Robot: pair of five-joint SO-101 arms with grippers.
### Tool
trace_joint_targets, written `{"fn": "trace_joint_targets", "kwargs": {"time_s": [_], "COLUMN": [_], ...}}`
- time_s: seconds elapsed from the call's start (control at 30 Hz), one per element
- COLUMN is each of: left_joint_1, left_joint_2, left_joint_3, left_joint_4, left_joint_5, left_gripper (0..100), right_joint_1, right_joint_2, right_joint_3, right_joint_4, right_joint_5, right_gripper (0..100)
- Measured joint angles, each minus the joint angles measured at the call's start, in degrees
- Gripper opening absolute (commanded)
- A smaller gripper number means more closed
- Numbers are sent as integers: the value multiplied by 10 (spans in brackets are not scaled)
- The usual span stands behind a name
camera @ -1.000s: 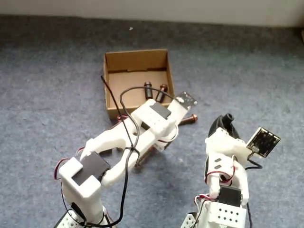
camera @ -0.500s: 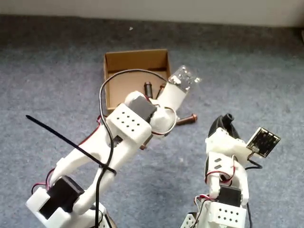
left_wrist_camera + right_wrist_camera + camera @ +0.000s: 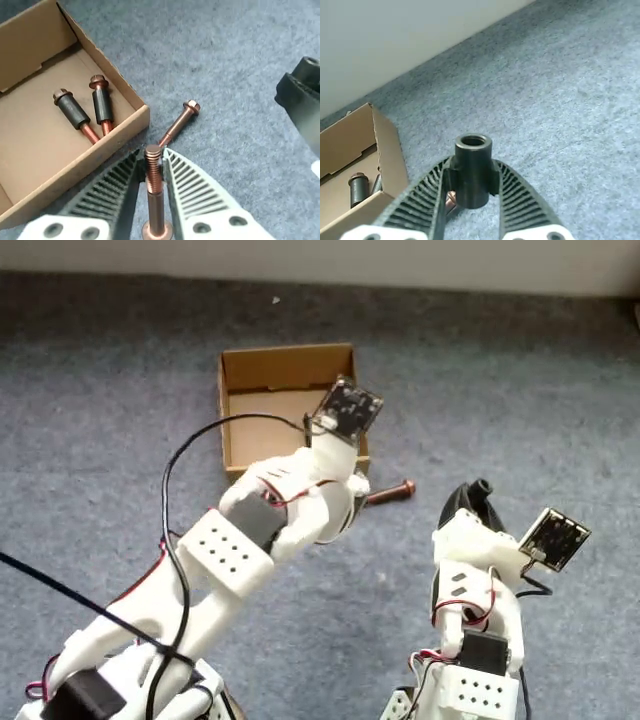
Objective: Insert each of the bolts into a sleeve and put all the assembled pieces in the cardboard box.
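Farthest left on the grey carpeted table stands the cardboard box [image 3: 30,40], open at the top. Two assembled pieces lie side by side on its floor, one [image 3: 74,114] beside the other [image 3: 101,105], each a copper-coloured bolt run through a black sleeve.

Next come my left jaws, hanging just outside the box's near corner and closed narrow on a bare bolt [image 3: 154,190]. It stands crosswise between them, head below the fingers, with the threaded tip sticking up above the fingertips. I judge it rigid, dense for its size and smooth enough to swivel, so the grip belongs on the plain shank with the threads left free.

Just past those jaws a loose bolt [image 3: 179,122] lies flat on the table, near the box but apart from it. I would take it across the middle of its shank.

Farthest right, my right jaws clasp a black sleeve [image 3: 473,187] around its middle, the open bore facing outward. It looks light and stiff. Holding its sides keeps the hole clear for the thread.
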Motion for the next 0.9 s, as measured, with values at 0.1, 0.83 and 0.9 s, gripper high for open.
{"fn": "trace_joint_targets", "kwargs": {"time_s": [0.1,0.83,0.9], "left_joint_1": [-14,-51,-66], "left_joint_2": [-62,-124,-127], "left_joint_3": [85,407,413], "left_joint_4": [-91,-339,-339], "left_joint_5": [0,-2,-19], "left_gripper": [6,11,11], "right_joint_1": [0,0,0], "right_joint_2": [0,0,0], "right_joint_3": [0,1,1], "right_joint_4": [0,0,0], "right_joint_5": [0,0,0], "right_gripper": [9,9,9]}}
